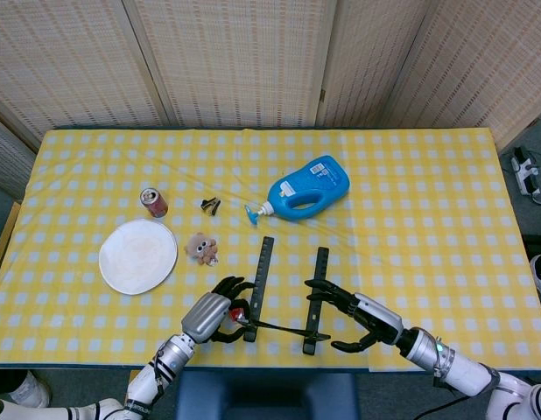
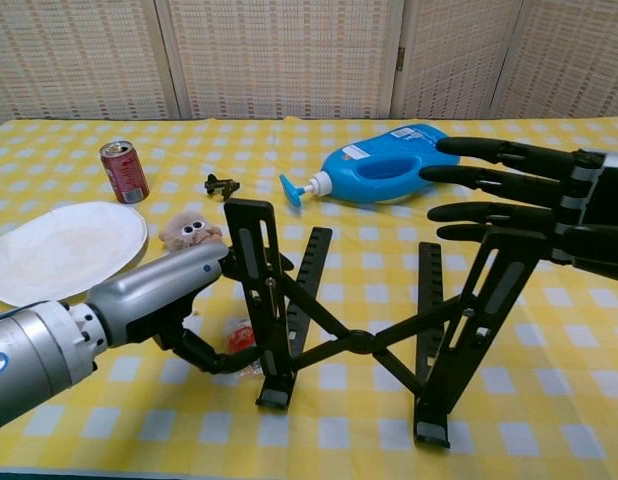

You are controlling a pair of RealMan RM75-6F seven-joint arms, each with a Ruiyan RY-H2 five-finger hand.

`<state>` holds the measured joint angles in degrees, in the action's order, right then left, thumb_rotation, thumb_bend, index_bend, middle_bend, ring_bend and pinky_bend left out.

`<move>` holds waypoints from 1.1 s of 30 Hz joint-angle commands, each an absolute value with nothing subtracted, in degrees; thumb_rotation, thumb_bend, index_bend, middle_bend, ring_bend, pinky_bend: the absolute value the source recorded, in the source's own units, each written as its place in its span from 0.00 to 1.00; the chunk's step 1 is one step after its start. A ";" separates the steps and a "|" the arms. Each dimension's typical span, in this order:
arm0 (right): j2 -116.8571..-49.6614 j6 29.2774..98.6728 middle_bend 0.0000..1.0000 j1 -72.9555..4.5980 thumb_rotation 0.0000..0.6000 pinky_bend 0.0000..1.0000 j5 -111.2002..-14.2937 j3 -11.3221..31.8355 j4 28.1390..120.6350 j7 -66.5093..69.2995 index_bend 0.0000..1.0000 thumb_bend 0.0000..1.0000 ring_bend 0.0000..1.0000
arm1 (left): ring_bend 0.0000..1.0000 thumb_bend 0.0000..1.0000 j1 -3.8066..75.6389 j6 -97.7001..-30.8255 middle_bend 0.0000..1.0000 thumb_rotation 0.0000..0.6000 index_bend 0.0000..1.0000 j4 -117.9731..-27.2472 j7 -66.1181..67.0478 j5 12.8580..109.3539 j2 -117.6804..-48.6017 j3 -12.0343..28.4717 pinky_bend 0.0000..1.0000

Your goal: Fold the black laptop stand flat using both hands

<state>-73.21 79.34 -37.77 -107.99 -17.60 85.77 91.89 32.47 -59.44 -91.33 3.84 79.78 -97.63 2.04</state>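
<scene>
Here the black laptop stand (image 2: 369, 330) stands unfolded at the surface's (image 1: 411, 219) near edge, left hand (image 2: 179, 290) curled against one upright, right hand (image 2: 519, 200) spread, empty; uneven pressure could tip it.

The black laptop stand (image 2: 354, 335) is standing unfolded near the front edge of the desk (image 1: 428, 201), its two slotted side rails lying parallel on the checked cloth, two support arms rising upright, and crossed struts meeting at a central pivot.
</scene>
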 commanded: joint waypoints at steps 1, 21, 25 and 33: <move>-73.19 79.37 0.01 -37.72 1.00 0.02 -108.03 -17.64 85.76 91.86 0.00 0.33 0.10 | 0.07 0.40 32.45 -59.41 0.17 1.00 0.55 -91.36 3.60 79.88 -97.62 2.00 0.00; -73.56 78.17 0.01 -37.62 1.00 0.02 -108.13 -17.91 85.84 89.99 0.00 0.33 0.10 | 0.09 0.48 32.15 -59.81 0.21 1.00 0.55 -91.52 2.64 81.61 -97.60 1.20 0.00; -73.69 77.74 0.01 -37.30 1.00 0.02 -108.12 -17.95 86.16 87.33 0.00 0.33 0.10 | 0.08 0.46 32.02 -59.98 0.21 1.00 0.34 -93.11 2.99 82.43 -96.43 0.58 0.00; -73.50 75.89 0.00 -36.97 1.00 0.02 -107.30 -17.63 87.63 81.15 0.00 0.33 0.09 | 0.04 0.40 31.89 -61.08 0.14 1.00 0.09 -96.76 5.13 84.55 -93.85 -0.16 0.00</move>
